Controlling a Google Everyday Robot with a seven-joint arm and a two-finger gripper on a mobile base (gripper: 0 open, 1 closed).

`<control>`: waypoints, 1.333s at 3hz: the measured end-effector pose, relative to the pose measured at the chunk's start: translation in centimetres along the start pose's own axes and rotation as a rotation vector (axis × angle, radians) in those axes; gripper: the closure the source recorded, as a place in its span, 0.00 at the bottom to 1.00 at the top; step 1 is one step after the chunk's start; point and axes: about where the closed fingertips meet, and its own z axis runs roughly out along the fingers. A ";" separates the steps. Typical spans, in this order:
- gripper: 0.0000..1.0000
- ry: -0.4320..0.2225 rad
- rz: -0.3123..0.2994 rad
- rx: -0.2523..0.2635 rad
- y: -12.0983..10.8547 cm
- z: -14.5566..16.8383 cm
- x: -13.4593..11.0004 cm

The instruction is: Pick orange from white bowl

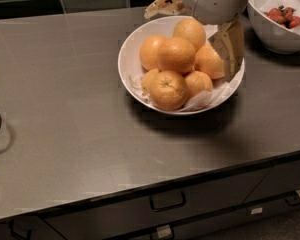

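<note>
The white bowl (131,41) stands on the grey counter, lined with crumpled white paper and holding several oranges. The orange (168,89) with the puckered stem dimple lies at the front of the pile, facing the camera. My gripper (192,40) hangs over the back of the bowl and is open. One tan finger (161,3) is beyond the far rim. The other finger (231,48) hovers above the right side. The top orange (190,31) lies below the fingers. Nothing is held.
A deeper white bowl of red strawberries (282,19) stands at the back right, close to the arm. Dark tiles run along the back wall. The counter's front edge has drawers with handles (167,201) below. Dark objects sit at the left edge.
</note>
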 end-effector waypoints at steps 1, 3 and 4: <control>0.00 -0.026 -0.011 -0.017 0.3 1.2 -0.6; 0.00 -0.155 -0.035 -0.085 2.0 4.6 -2.8; 0.00 -0.208 -0.046 -0.111 2.2 6.3 -3.7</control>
